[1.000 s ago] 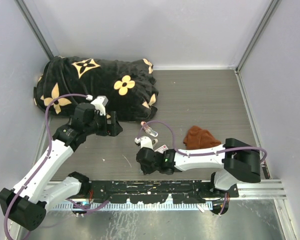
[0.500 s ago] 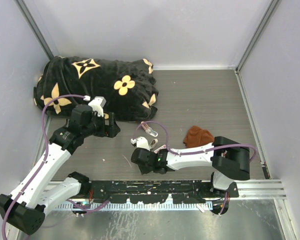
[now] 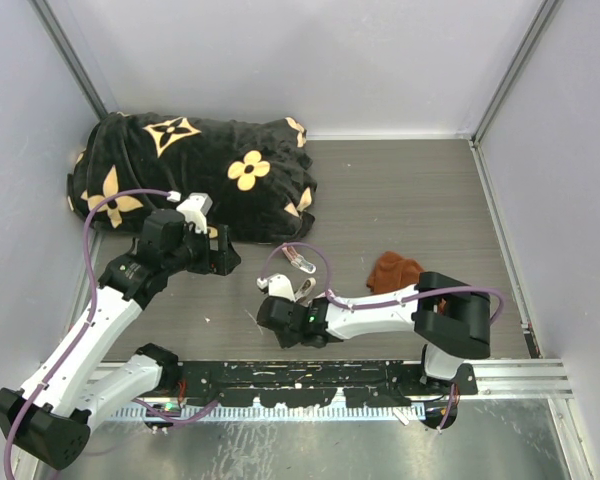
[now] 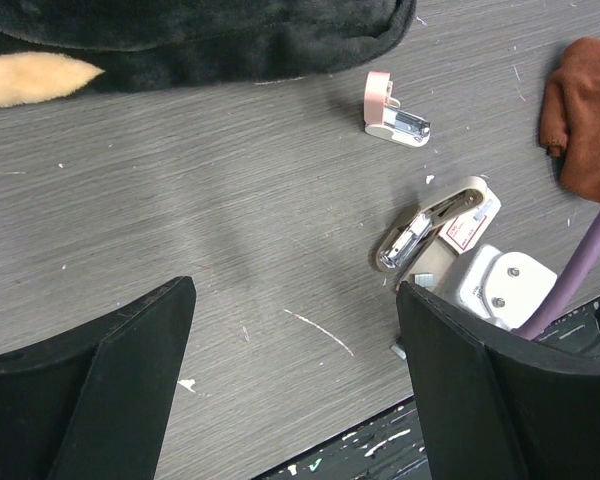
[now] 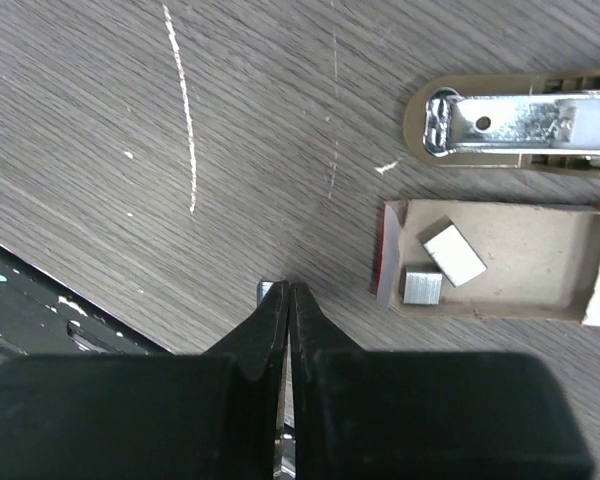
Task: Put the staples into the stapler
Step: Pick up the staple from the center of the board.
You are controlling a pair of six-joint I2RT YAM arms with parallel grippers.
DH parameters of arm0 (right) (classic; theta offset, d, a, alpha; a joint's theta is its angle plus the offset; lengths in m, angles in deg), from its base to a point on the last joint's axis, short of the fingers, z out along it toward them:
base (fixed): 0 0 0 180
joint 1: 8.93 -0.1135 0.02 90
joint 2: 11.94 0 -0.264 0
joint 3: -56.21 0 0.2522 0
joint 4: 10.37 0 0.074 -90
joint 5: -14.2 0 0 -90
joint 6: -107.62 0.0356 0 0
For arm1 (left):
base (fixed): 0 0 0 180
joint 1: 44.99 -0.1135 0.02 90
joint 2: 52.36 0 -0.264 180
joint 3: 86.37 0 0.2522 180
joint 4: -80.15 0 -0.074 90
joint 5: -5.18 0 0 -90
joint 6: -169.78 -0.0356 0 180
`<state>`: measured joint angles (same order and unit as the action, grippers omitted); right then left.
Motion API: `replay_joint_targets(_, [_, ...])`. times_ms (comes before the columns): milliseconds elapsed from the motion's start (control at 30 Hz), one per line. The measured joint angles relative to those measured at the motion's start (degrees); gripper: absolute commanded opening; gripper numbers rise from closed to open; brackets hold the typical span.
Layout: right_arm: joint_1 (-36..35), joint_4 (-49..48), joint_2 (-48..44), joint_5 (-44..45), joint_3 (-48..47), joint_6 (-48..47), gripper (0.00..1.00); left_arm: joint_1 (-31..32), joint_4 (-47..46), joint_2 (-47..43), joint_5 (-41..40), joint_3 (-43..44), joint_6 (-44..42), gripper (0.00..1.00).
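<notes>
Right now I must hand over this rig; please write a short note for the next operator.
Left gripper: open, empty, above the table.
Right gripper: shut, low at the table; a silvery bit at its tip, grip unclear.
Staples: two blocks in the tan tray, beside the beige piece with metal channel. Pink stapler lies apart, near the black blanket.
Done: tray exposed. Left: load the staples, close the stapler.

Pale grey walls [image 3: 310,60], dark woodgrain tabletop [image 3: 400,190]
</notes>
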<state>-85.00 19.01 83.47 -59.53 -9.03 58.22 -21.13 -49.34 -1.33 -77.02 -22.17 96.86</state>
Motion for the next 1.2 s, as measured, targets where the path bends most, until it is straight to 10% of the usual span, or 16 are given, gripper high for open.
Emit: replay_joint_targets(1200, [28.22, -48.83, -20.52, -41.64, 22.69, 13.57, 0.01, 0.0, -32.83, -17.99, 19.1, -27.04, 30.25, 0.84])
